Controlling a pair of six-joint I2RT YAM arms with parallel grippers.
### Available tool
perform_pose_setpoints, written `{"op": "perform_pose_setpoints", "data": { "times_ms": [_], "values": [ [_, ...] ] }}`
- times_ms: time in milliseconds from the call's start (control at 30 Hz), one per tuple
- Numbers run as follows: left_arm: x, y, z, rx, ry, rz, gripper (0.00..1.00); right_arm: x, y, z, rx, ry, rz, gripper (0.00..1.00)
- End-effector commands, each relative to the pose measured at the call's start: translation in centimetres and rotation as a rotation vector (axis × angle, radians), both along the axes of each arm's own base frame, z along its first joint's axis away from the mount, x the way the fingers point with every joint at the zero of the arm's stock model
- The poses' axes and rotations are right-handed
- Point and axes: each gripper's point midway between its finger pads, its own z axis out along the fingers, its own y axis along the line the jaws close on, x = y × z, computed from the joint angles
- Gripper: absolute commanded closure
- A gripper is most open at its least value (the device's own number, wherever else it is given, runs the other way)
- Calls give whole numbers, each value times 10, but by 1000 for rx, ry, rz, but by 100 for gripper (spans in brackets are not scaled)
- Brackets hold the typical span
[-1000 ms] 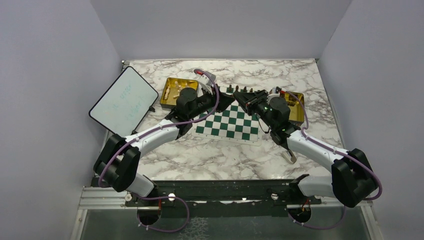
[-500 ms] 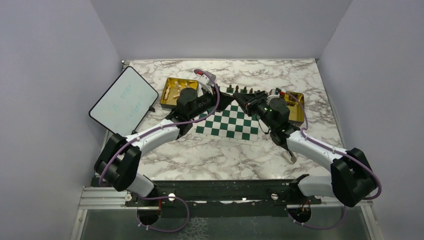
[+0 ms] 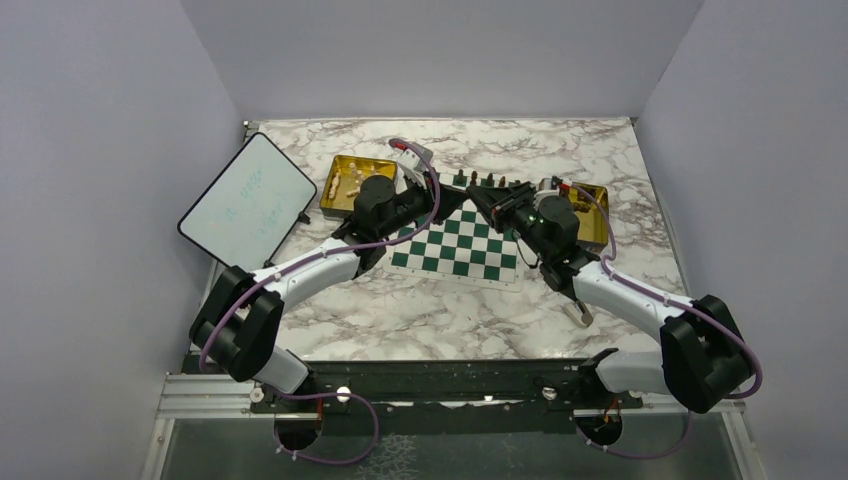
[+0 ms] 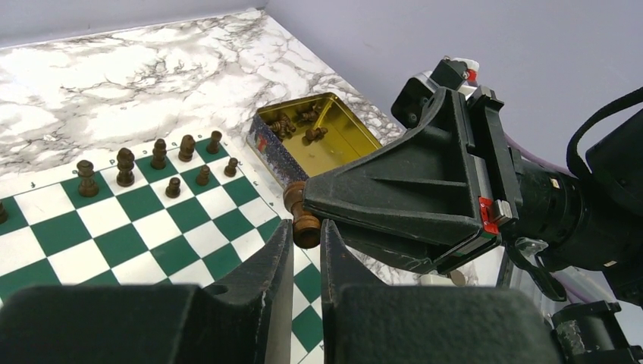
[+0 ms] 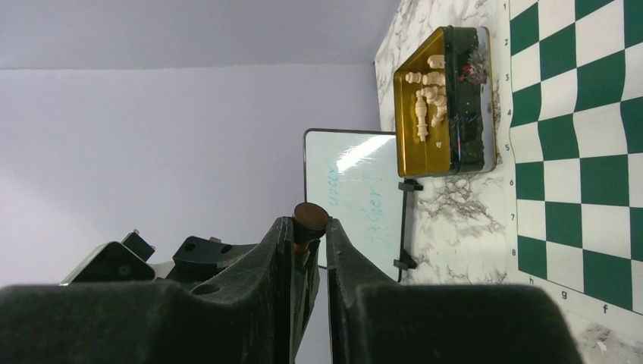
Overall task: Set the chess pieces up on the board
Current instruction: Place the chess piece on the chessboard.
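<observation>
over the far part of the board [image 3: 455, 246]: that's where it all came together on my remote feed, up in the air and not down on the squares.
left gripper [image 4: 305, 233]: fingers were pinched nearly together and clamped on one dark piece [image 4: 306, 221], one finger on each side of it.
right gripper [image 5: 309, 224]: also narrow, and gripping that same dark piece. I could see its round base poking out between the fingertips in the right wrist view, so I had two grippers on one piece.
board itself: the green and white mat lay flat on the marble table [image 3: 420, 310], between the two trays.
pieces already placed: a bunch of dark ones [image 4: 125, 167] stood upright in two short rows by the board's far edge.
right-hand gold tray [image 4: 345, 144]: sat just beside the board's edge with a few more dark pieces [image 4: 292, 125] lying loose in it.
left-hand gold tray [image 5: 413, 155]: cream pieces [image 5: 425, 98] lay jumbled inside.
whiteboard [image 3: 247, 200]: propped off to the left of that tray, with scribbles too faint for me to read.
</observation>
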Motion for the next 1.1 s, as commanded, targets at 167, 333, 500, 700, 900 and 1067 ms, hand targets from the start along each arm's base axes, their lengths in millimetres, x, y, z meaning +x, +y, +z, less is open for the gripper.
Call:
{"op": "perform_pose_setpoints", "data": {
  "times_ms": [167,333,500,700,900,1067],
  "values": [
    [6,9,17,-47,8,26,93,-15,-12,-14,-83,-27,7,68],
    [10,20,13,-17,35,69,93,-24,-24,-20,-168,-56,-10,59],
    [30,41,-6,103,120,169,94,-33,-28,-26,-357,-131,32,46],
    [55,67,-27,298,232,248,96,-43,-31,-40,-542,-154,114,23],
    [91,94,-50,501,314,310,95,-49,-34,-43,-637,-187,157,2],
    [124,103,-84,585,407,301,96,-50,-36,-43,-701,-206,177,1]
  ]
}}
